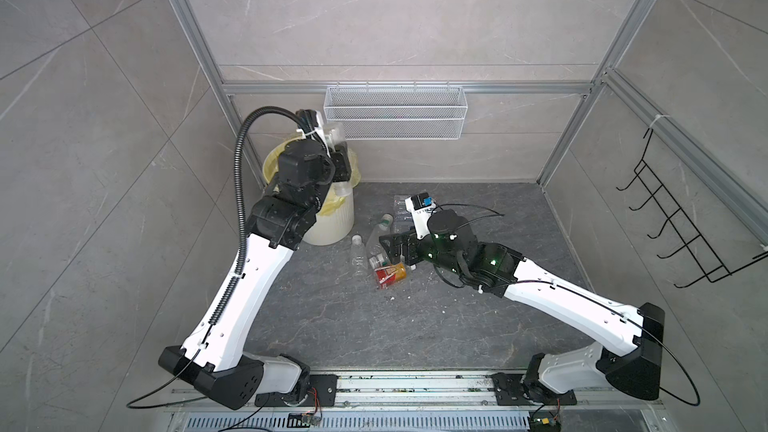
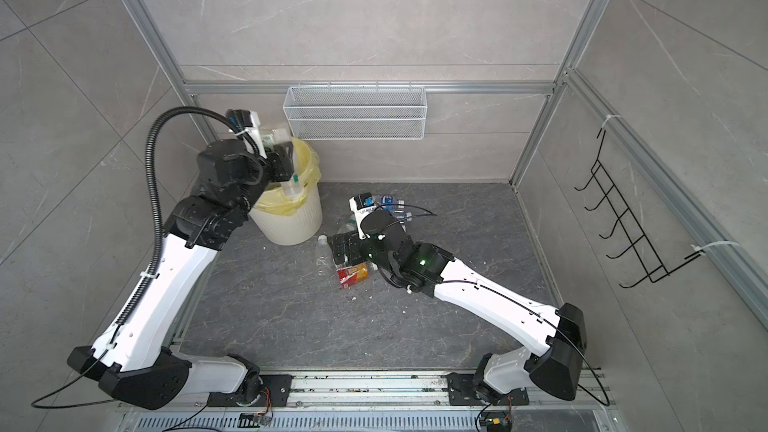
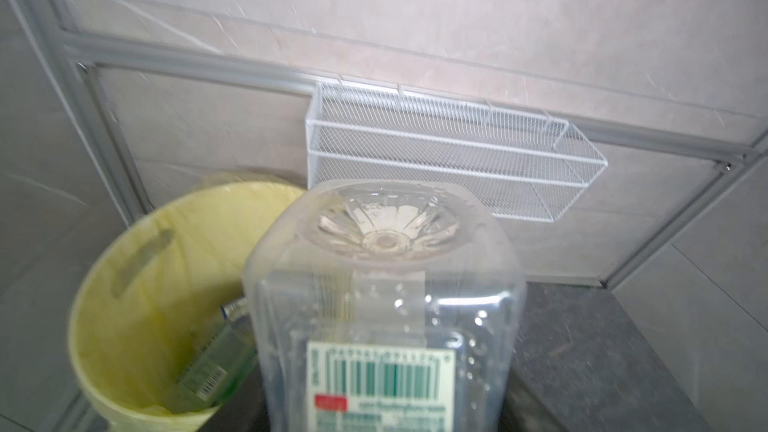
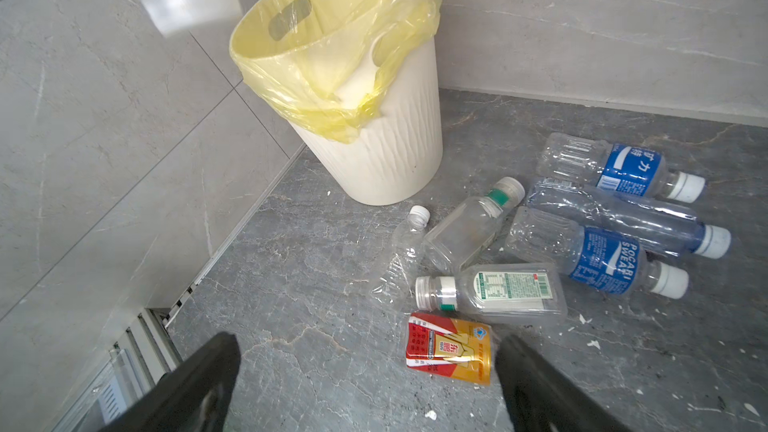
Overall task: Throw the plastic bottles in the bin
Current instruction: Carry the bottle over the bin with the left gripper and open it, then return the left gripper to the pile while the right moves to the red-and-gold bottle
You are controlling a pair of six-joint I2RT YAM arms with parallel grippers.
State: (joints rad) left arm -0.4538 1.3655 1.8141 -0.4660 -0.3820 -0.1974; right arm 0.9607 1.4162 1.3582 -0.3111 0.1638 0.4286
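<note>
Left hand [image 2: 281,164], fingers hidden behind its load in the wrist view, is grasping a clear bottle [image 3: 386,305] over the bin [image 3: 95,305], a blurred second bottle [image 3: 216,363] lying inside. Right hand [image 4: 368,347] is hanging wide open, empty, a red-labelled bottle [image 4: 449,351] lying just ahead.

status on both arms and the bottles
Left tool shut on clear bottle above bin. Right tool open by red-labelled bottle. Seven bottles on floor. Nothing blocking.
</note>
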